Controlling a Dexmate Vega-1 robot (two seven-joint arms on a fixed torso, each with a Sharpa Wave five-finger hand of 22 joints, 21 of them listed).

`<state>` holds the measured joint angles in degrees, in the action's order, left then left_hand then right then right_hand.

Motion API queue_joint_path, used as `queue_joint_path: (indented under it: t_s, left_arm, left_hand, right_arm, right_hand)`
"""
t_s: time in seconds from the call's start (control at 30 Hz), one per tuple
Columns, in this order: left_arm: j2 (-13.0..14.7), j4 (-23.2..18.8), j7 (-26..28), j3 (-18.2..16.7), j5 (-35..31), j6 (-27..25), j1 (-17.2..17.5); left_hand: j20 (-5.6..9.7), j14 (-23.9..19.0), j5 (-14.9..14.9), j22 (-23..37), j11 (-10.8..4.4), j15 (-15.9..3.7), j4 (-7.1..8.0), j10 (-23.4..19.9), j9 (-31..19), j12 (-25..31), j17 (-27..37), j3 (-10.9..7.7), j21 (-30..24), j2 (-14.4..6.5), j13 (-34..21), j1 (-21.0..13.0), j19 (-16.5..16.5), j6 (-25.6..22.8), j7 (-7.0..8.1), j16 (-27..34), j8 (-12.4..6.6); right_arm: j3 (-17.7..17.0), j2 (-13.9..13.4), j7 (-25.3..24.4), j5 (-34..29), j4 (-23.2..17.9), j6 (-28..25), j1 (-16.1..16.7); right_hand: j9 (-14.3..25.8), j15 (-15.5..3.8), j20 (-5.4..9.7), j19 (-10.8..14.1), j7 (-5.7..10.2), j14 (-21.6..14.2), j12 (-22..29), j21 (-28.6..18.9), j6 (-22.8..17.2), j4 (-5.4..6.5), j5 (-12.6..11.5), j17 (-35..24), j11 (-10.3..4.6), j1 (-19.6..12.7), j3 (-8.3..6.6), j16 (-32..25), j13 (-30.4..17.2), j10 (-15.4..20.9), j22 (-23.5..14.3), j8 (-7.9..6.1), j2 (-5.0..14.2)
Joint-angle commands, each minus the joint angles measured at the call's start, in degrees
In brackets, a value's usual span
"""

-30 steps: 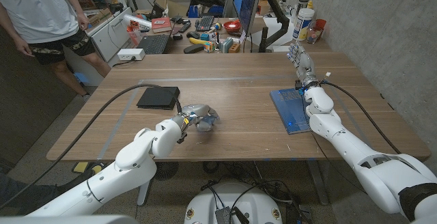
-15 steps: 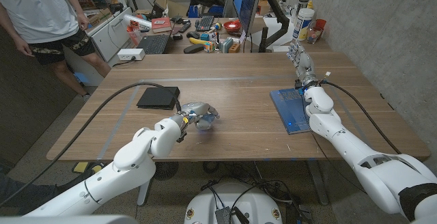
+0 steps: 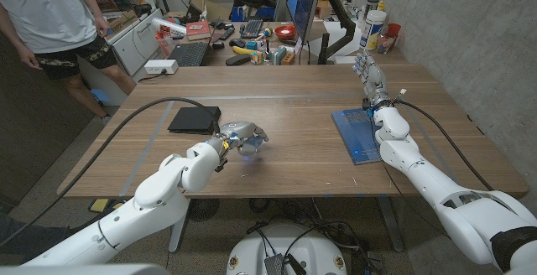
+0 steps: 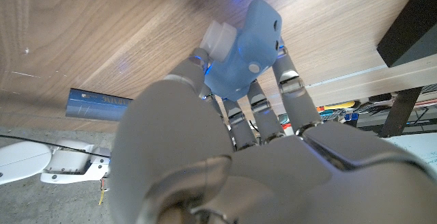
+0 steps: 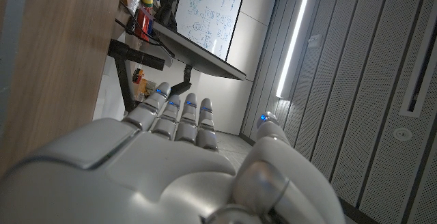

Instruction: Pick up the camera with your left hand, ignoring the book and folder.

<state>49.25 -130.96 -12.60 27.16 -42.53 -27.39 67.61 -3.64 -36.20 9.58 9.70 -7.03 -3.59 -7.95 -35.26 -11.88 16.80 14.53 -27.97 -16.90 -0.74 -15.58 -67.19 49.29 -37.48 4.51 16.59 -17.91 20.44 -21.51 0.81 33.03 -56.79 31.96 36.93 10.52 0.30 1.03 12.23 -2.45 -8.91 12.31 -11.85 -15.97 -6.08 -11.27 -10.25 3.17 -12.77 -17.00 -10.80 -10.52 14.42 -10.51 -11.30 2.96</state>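
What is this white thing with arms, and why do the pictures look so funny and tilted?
It is a robot with two white arms, standing at a wooden table. One picture comes from a camera on its head, looking down. The other two come from cameras on its wrists, so they look turned around. On the table lie a black book and a blue folder. The left robot hand grips a small light-blue toy camera, fingers wrapped around it. The right robot hand holds nothing; it stands beyond the folder with its fingers straight. A person waits beside the table.
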Motion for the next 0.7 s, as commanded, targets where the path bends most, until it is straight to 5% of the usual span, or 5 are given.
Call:
queue_joint_path:
  t_s: [0.03, 0.7]
  left_arm:
    - [0.4, -0.7, 0.1, -1.3, 0.5, 1.0, -0.1]
    - [1.0, -2.8, -1.7, -3.3, 0.3, 1.7, -1.1]
  left_hand:
    - [0.70, -0.7, 0.4, 0.2, 0.10, -3.52, 0.44, -0.4, -0.1, 0.0, 0.1, -0.14, 0.3, -2.4, -1.8, -1.9, 0.7, -0.6, 0.09, 0.1, 0.33]
    - [1.08, -1.8, 0.4, 0.2, -0.49, -3.82, 0.24, -1.1, -0.1, -0.2, 0.3, -0.27, 0.9, -2.6, -2.3, -2.4, 1.3, -2.3, -0.17, 0.0, -0.03]
  right_arm:
    - [0.1, 0.3, -0.2, -0.3, 0.4, 0.0, -0.3]
    - [0.2, 0.4, 0.0, -0.4, 0.9, 0.3, -0.9]
  right_hand:
    - [0.3, 0.02, -0.09, 0.4, 0.45, -0.5, -0.2, 0.1, -0.2, -0.04, -0.5, -0.3, -0.05, 0.1, 0.24, 0.1, -0.1, 0.3, -0.1, 0.14, 0.00]
    - [0.3, 0.05, -0.12, 0.4, 0.39, -0.5, -0.1, 0.1, -0.2, -0.07, -0.5, -0.3, 0.11, 0.0, 0.28, 0.1, -0.1, 0.5, -0.1, 0.12, 0.01]
